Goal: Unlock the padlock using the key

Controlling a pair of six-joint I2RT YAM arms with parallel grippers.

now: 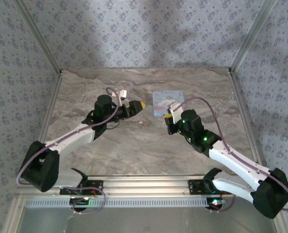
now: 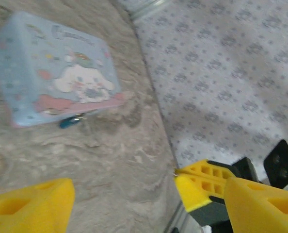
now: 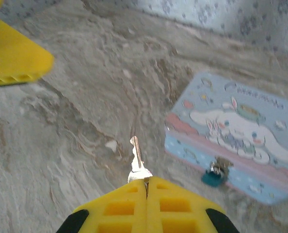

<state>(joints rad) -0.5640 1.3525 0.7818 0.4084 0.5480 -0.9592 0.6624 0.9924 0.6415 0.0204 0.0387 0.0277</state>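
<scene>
Currently, right end effector (image 3: 146, 189): pressed together, with the head of the key (image 3: 136, 158) pinched between its fingertips.
Key axis: the blade is pointed ahead of the fingers, tilted slightly left, well above the bench (image 3: 56, 145).
Place of the padlock (image 3: 215, 174): it is seen hanging at the near side wall of the cartoon-dog box (image 3: 241, 126), to the right of the key tip, apart from it.
Keyhole: too small and blurred to be made out.
State of the left end effector (image 2: 144, 208): spread wide, nothing between its fingers, held to the left of the box in the top view.
Nearer arm: the right, judged from the top view, where its fingertips are just beside the box.
Coming move: the blade is judged to need swinging rightward toward the padlock before insertion can be tried.
</scene>
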